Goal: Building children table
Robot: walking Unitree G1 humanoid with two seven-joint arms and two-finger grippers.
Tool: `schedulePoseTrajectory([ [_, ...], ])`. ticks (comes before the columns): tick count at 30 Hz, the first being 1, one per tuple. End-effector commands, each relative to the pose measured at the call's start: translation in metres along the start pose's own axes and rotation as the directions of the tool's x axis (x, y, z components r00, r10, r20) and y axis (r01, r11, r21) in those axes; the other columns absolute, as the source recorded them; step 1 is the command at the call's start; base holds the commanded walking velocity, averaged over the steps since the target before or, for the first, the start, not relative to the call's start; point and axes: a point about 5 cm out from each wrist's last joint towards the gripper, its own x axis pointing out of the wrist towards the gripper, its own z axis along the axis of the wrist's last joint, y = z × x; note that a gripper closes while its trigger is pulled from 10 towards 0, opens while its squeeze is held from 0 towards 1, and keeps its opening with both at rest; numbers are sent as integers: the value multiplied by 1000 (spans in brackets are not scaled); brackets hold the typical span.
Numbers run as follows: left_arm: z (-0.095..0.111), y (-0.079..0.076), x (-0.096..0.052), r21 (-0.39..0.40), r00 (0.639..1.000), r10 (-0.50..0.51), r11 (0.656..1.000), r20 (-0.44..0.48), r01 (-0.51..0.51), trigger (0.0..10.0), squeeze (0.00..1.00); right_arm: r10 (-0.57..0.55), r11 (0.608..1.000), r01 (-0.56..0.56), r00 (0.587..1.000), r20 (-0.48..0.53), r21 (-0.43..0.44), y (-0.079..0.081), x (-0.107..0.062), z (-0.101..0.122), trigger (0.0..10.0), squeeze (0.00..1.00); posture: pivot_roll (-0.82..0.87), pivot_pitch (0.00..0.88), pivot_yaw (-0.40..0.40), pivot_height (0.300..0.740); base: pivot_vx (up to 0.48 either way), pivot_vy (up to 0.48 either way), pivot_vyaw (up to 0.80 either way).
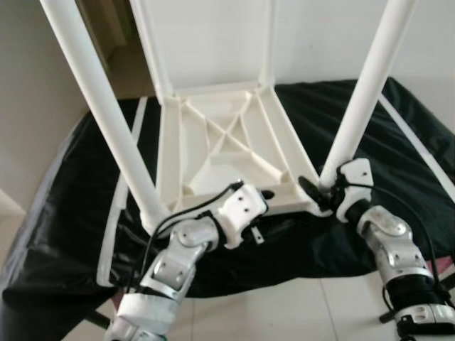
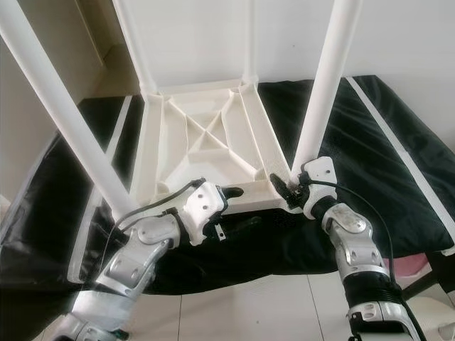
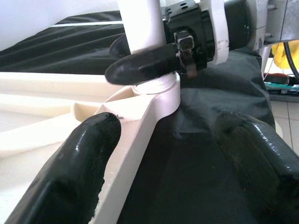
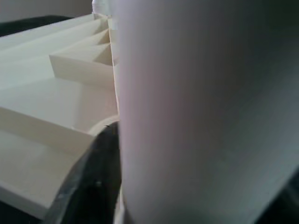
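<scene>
Four legs socketed in the upturned tabletop (image 1: 227,153), which lies on the black cloth (image 1: 398,149). Right tool (image 1: 321,193) clenched round the near-right leg (image 1: 359,99) at its base. Left tool (image 1: 261,200) released, fingers straddling the near rim. Step: seating that leg; next likely needs a firm push down.

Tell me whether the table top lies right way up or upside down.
Upside down. The white table top shows its ribbed underside on the black cloth, with the legs pointing up; the right gripper clasps one.

Bright, even daylight with soft shadows; the right wrist view is blurred and out of focus.
</scene>
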Motion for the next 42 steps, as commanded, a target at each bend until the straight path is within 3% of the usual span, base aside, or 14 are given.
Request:
schedulePoseTrajectory([
  [1, -1, 0, -3, -2, 1000, 20, 1000, -1, -20, 10000, 0, 27, 1000, -27, 999, -43, 14, 5, -5, -10, 0, 0, -110, 34, 27, 740, 0, 0, 0],
  [6, -1, -1, 0, -5, 1000, 18, 1000, 0, -18, 10000, 0, -4, 1000, 5, 998, -57, 22, 2, -13, -14, 0, 0, -121, 33, 30, 740, 0, 0, 0],
  [7, -1, -2, 1, -7, 1000, 16, 1000, 2, -16, 10000, 0, -13, 1000, 14, 998, -57, 23, 3, -13, -14, 6235, 0, -125, 33, 31, 740, 0, 0, 0],
  [9, -1, -2, 1, -7, 1000, 15, 1000, 3, -15, 10000, 0, -18, 1000, 19, 998, -58, 23, 3, -13, -14, 6235, 0, -125, 33, 31, 740, 0, 0, 0],
  [10, 0, -2, 2, -7, 1000, 12, 1000, 5, -12, 10000, 0, -32, 999, 33, 997, -64, 22, 5, -13, -15, 10000, 0, -129, 31, 34, 740, 0, 0, 0],
  [19, 0, -3, 2, -7, 1000, 3, 1000, 7, -3, 10000, 0, -250, 964, 255, 965, -82, 69, 12, -11, -13, 10000, 0, -132, 29, 40, 740, 0, 0, 0],
  [25, -1, -5, 2, -9, 1000, -5, 1000, 3, 5, 10000, 0, -501, 840, 522, 851, -160, 148, 27, -13, -21, 10000, 0, -126, 32, 41, 740, 0, 0, 0],
  [28, -1, -6, 1, -11, 1000, -5, 1000, 4, 5, 10000, 0, -534, 818, 557, 829, -166, 146, 30, -14, -22, 10000, 0, -123, 33, 39, 740, 0, 0, 0],
  [30, -2, -7, 0, -13, 1000, -3, 1000, 1, 3, 10000, 0, -651, 717, 679, 733, -199, 156, 38, -16, -24, 10000, 0, -116, 34, 34, 740, 0, 0, 0],
  [31, -2, -7, 0, -13, 1000, -3, 1000, 1, 3, 10000, 0, -651, 717, 679, 733, -199, 156, 38, -16, -24, 10000, 0, -116, 34, 34, 740, 0, 0, 0],
  [33, -2, -8, 0, -18, 1000, -2, 1000, 1, 2, 10000, 0, -720, 631, 756, 654, -231, 176, 46, -16, -26, 10000, 0, -107, 37, 33, 740, 0, 0, 0],
  [34, -1, -10, 2, -21, 1000, -2, 1000, 1, 2, 10000, 0, -729, 614, 767, 641, -238, 186, 48, -16, -26, 10000, 0, -105, 40, 33, 740, 0, 0, 0],
  [38, -3, -11, -2, -31, 1000, -6, 999, -8, 6, 10000, 0, -697, 649, 730, 683, -219, 212, 53, -11, -21, 10000, 0, -102, 46, 34, 740, 0, 0, 0],
  [42, -3, -7, -4, -23, 1000, 1, 1000, -14, -1, 10000, 0, -708, 653, 735, 678, -198, 182, 43, -17, -20, 10000, 0, -90, 46, 37, 740, 0, 0, 0],
])
